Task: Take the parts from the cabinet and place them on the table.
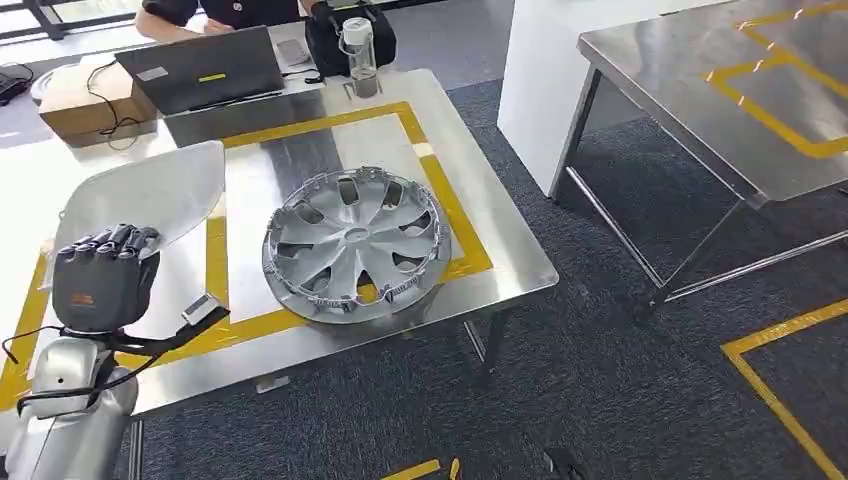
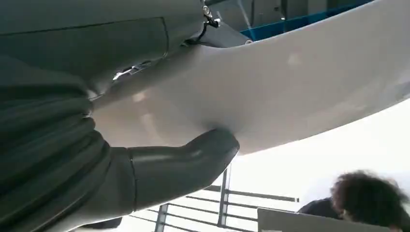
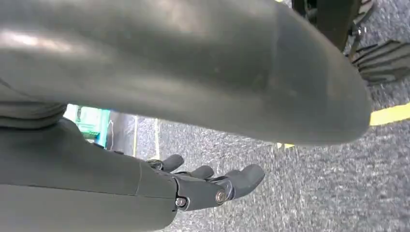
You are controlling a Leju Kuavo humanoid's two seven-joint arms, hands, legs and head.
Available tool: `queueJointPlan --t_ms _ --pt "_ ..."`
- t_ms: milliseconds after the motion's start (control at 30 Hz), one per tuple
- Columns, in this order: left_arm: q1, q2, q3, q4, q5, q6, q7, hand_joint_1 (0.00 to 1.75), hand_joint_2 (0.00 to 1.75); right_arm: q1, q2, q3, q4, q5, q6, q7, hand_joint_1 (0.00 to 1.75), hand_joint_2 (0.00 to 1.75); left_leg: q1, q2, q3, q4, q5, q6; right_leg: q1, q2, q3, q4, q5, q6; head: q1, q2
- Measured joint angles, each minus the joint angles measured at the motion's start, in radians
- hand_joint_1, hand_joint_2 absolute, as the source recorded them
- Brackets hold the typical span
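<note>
Two parts show in the head view: a silver hubcap [image 1: 355,245] lying flat near the middle of the frame on the steel table [image 1: 500,262], inside the yellow tape rectangle with its lower edge over the tape line, and a pale translucent panel [image 1: 150,195] at centre left. The left hand [image 1: 103,272], at lower left, grips that panel by its lower edge, fingers curled over the near face; in the left wrist view the thumb [image 2: 193,162] presses against the panel's white underside [image 2: 290,87]. The panel stands tilted above the table's left part, just left of the hubcap and apart from it. The right hand [image 3: 212,186] hangs over dark carpet beside a yellow floor line, fingers spread a little and holding nothing. At upper left of the head view a laptop [image 1: 200,68], a cardboard box [image 1: 85,100], a black bag [image 1: 335,40] and a clear bottle [image 1: 360,55] sit at the table's far end, where a person's arm [image 1: 170,15] leans in. A second steel table [image 1: 720,90] fills the upper right.
</note>
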Motion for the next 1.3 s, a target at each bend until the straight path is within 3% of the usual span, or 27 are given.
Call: queueJointPlan --t_ms 267,400,567,800,1133,1167,1300 --pt "-0.23 0.053 -0.073 0.306 -0.051 -0.011 0.102 1.75 1.75 -0.001 0.001 -0.026 0.0 -0.022 -0.017 0.0 0.0 0.0 0.0 -0.001 0.002 0.001 0.0 0.0 0.001 0.0 0.001 0.0 0.001 0.0 0.001 0.0" --pt "-0.324 0.081 -0.181 0.407 -0.052 -0.15 0.186 1.75 1.75 0.0 0.003 -0.032 0.0 -0.017 -0.014 0.0 0.0 0.0 0.0 0.001 0.003 0.001 0.0 0.0 0.001 0.002 0.001 0.0 0.001 0.0 0.0 0.0" --pt "-0.417 0.158 -0.318 0.476 -0.052 -0.273 0.228 1.75 1.75 0.001 0.013 -0.044 0.0 -0.013 -0.002 0.0 0.0 0.0 0.0 0.003 0.003 0.0 0.0 0.0 0.002 0.003 0.001 0.0 0.001 0.0 0.0 0.0" --pt "-0.505 0.244 -0.414 0.526 -0.052 -0.405 0.283 1.75 1.75 0.0 0.025 -0.069 0.0 -0.037 -0.008 0.0 0.0 0.0 0.0 0.002 0.003 0.0 0.0 0.0 0.003 0.003 0.001 0.0 0.001 0.0 0.0 0.0" --pt "-0.542 0.277 -0.443 0.564 -0.049 -0.444 0.35 1.75 1.75 0.001 0.041 -0.098 0.0 -0.047 -0.003 0.0 0.0 0.0 0.0 0.003 0.003 0.0 0.0 0.0 0.001 0.003 0.002 0.0 0.002 0.0 0.0 0.0" --pt "-0.542 0.285 -0.443 0.566 -0.049 -0.442 0.354 0.0 1.75 0.002 0.043 -0.099 0.0 -0.046 -0.003 0.0 0.0 0.0 0.0 0.004 0.003 0.0 0.0 0.0 0.001 0.003 0.002 0.0 0.002 0.0 0.0 0.0" --pt "-0.542 0.304 -0.443 0.576 -0.049 -0.442 0.37 0.0 1.75 0.002 0.053 -0.1 0.0 -0.045 -0.003 0.0 0.0 0.0 0.0 0.002 0.003 0.0 0.0 0.0 0.002 0.002 0.002 0.0 0.001 0.0 0.0 0.0"
